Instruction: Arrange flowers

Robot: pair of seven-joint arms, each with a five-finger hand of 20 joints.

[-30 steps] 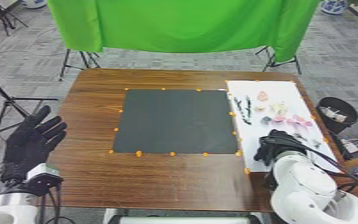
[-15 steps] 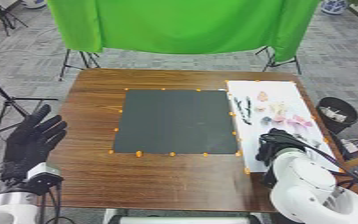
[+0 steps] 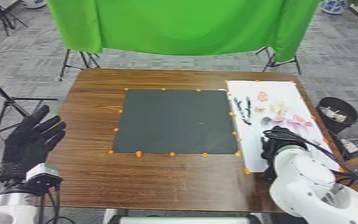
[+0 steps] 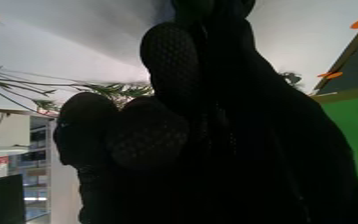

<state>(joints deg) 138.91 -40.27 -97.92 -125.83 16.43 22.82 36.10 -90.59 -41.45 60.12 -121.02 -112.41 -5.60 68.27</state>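
Observation:
Flowers lie on the white sheet (image 3: 257,135) at the table's right: a peach one (image 3: 262,96), a pale yellow one (image 3: 278,107) and pink ones (image 3: 298,121). Dark narrow stems (image 3: 244,109) lie along its left part. Low over the sheet's nearer part, just in front of the flowers, is my right hand (image 3: 282,140). In the right wrist view, green sprigs (image 4: 122,92) show beside the right hand (image 4: 229,125); whether it holds anything is unclear. My left hand (image 3: 33,142) stays off the table's left edge, open, with straight fingers.
A dark square mat (image 3: 175,121) with orange markers round its edge covers the middle of the brown table (image 3: 171,182). Beyond the table hangs a green cloth (image 3: 184,25). A black bin (image 3: 337,111) stands off the right edge.
The right hand has shifted a little to the right and slightly farther forward over the white sheet. The left hand and the flowers show no clear movement.

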